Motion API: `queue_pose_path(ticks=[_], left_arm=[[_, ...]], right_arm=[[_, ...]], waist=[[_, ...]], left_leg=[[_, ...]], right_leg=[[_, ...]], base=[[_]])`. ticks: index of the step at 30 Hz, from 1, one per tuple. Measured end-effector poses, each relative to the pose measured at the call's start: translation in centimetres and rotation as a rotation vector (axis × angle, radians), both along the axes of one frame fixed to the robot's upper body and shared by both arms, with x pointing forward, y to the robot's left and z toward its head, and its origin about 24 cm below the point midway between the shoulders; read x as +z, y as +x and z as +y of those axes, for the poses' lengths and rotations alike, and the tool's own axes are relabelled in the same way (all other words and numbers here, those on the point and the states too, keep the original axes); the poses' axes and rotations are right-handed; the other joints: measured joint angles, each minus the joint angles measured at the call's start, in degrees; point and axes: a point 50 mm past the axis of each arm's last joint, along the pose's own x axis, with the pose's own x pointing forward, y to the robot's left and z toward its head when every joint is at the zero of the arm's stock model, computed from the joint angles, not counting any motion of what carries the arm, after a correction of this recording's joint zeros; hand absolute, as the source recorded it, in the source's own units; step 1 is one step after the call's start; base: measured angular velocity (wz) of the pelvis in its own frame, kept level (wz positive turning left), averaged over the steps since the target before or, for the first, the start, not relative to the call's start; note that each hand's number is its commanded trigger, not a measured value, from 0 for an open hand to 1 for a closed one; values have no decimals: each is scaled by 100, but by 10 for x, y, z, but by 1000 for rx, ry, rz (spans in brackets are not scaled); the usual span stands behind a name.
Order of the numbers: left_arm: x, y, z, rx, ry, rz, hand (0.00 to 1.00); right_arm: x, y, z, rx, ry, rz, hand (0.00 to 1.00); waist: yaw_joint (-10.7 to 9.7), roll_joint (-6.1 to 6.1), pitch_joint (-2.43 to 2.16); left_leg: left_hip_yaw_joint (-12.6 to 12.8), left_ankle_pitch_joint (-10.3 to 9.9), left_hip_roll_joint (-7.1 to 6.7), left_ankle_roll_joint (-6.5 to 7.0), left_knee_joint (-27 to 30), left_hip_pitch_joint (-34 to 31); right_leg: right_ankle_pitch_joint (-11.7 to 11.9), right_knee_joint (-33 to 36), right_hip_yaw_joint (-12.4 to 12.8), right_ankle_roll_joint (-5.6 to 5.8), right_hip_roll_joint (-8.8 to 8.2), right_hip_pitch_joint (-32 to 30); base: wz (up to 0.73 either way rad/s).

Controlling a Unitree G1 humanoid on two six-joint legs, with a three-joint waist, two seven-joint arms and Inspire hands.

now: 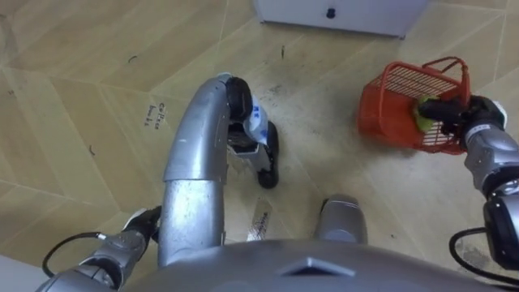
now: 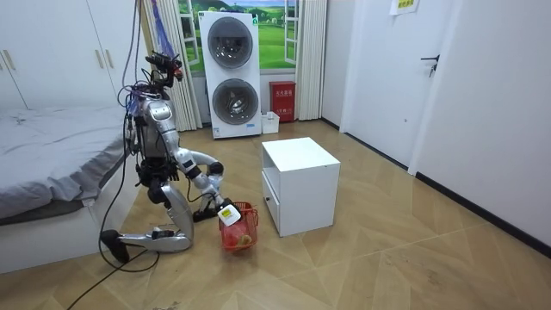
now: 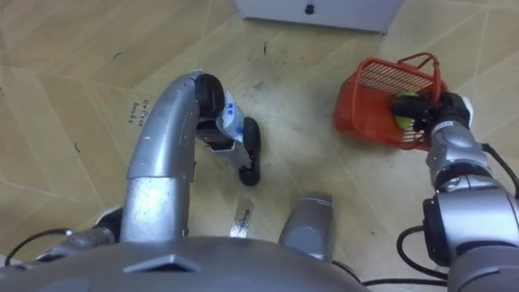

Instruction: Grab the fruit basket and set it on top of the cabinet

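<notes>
The red wire fruit basket (image 1: 401,97) is being lifted, tipped, just in front of the white cabinet (image 1: 340,15). The right hand (image 1: 454,113) is curled round its rim, beside a green fruit (image 1: 422,113). Lifted at this tilt (it is well off level), the fruit could roll out. The left hand (image 1: 139,223) is farther from the cabinet, and I cannot tell its grip.

At right, the fruit basket (image 1: 391,101) is near the cabinet (image 1: 340,15).

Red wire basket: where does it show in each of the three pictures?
Left eye view: red wire basket at the upper right.
Right eye view: upper right, slightly nearer the centre.
Room view: low, left of centre.
Shared landmark: the white cabinet, at the top edge in both eye views.
</notes>
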Motion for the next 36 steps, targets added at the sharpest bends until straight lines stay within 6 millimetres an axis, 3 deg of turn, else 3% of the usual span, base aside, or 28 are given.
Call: queue_pose_path(ticks=[3,6,8,11,14,16,17,18,20,21,22,23,24,26,27,28,29,30,31,32,33,34,36], left_arm=[[2,7,1,4,2,-23,0],[4,16,1,11,5,-45,0],[7,24,5,37,12,-70,0],[14,38,16,73,51,-117,0],[20,51,22,80,73,-151,0],[21,57,17,68,73,-173,0],[20,55,16,73,71,-169,0],[17,49,12,80,68,-150,0],[13,37,11,97,77,-111,0],[11,28,13,124,85,-96,0],[11,23,16,155,95,-86,0],[11,21,19,180,107,-93,0],[12,22,20,189,114,-99,0],[14,23,23,202,138,-113,0],[15,25,23,202,141,-122,0],[15,26,22,203,137,-132,0],[15,26,21,203,135,-132,0],[15,26,21,206,135,-130,0],[15,24,23,216,138,-125,0],[15,23,22,216,140,-119,0],[13,19,21,214,142,-111,0],[12,13,20,214,140,-103,0],[11,6,20,218,139,-92,0]], right_arm=[[9,12,4,20,-8,-58,100],[22,27,11,59,-13,-126,100],[28,34,13,81,-23,-149,100],[38,45,18,111,-32,-188,100],[49,55,24,160,-56,-231,100],[57,62,30,183,-48,-258,100],[58,63,31,188,-45,-260,100],[62,66,34,199,-42,-263,100],[69,71,40,223,-35,-287,100],[76,75,43,234,-34,-319,100],[82,76,44,235,-34,-350,100],[88,77,44,233,-35,-384,100],[91,77,45,236,-39,-400,100],[96,75,48,271,-63,-423,100],[96,75,49,276,-64,-423,100],[95,73,50,287,-75,-419,100],[94,72,49,292,-79,-418,100],[95,72,52,312,-93,-419,100],[92,71,56,328,-84,-414,100],[90,69,56,334,-83,-404,100],[85,65,55,340,-87,-381,100],[84,63,55,347,-91,-379,100],[88,64,59,362,-93,-395,100]], waist=[[-71,-121,26],[-200,-170,39],[-203,-208,37],[-218,-275,26],[-217,-350,6],[-211,-366,-17],[-205,-342,-29],[-201,-262,-77],[-174,-229,-113],[-180,-226,-127],[-194,-223,-147],[-183,-227,-169],[-171,-226,-183],[-118,-229,-218],[-101,-233,-220],[-117,-216,-252],[-120,-202,-291],[-118,-175,-308],[-130,-174,-308],[-129,-171,-307],[-124,-160,-313],[-119,-122,-324],[-141,-36,-321]], left_leg=[[-38,-3,-82,0,9,45],[-158,-25,-257,-29,51,99],[-257,-49,-301,-71,99,102],[-452,-77,-398,-119,191,117],[-551,-127,-391,-136,212,239],[-589,-122,-363,-127,-149,498],[-611,-116,-357,-120,-306,616],[-694,-93,-334,-121,-716,889],[-724,-19,-329,-171,-1523,1490],[-721,60,-387,-174,-2134,1942],[-713,155,-428,-147,-2720,2403],[-715,254,-506,-134,-3283,2837],[-715,299,-539,-130,-3534,3040],[-717,424,-659,-112,-4382,3842],[-716,440,-695,-106,-4552,4038],[-719,460,-759,-95,-4866,4412],[-720,473,-781,-88,-5026,4584],[-718,508,-788,-105,-5325,4922],[-719,582,-789,-134,-5664,5287],[-723,621,-788,-149,-5849,5496],[-744,715,-779,-207,-6224,5888],[-748,809,-714,-270,-6567,6214],[-765,889,-529,-398,-6912,6568]], right_leg=[[6,-39,-30,-20,5,117],[17,-115,-102,-41,21,315],[17,-142,-83,-41,63,372],[9,-215,-95,-34,162,507],[-160,-481,2,-40,433,730],[-246,-1059,182,-43,723,823],[-246,-1309,192,-44,766,861],[-243,-2027,154,-48,823,974],[-155,-3385,56,-53,795,1313],[138,-4337,45,-38,790,1601],[653,-5126,-1,-21,780,1872],[1311,-5724,-42,-49,753,2060],[1666,-5939,-60,-10,734,2123],[2923,-6357,-145,49,699,2234],[3180,-6360,-202,79,704,2227],[3788,-6285,-267,103,700,2168],[3965,-6242,-283,115,697,2121],[3909,-5991,-333,135,700,1908],[3453,-5579,-386,51,719,1605],[3170,-5417,-445,-3,736,1469],[2707,-5323,-565,-5,754,1182],[2335,-5448,-632,-4,816,915],[1902,-6120,-688,-5,965,582]], base=[[6],[3],[-10],[-10],[-11],[-16],[-28],[-43],[-51],[-39],[-34],[-20],[-17],[-18],[-16],[-9],[-22],[-29],[-32],[-29],[-27],[-30],[-26]])
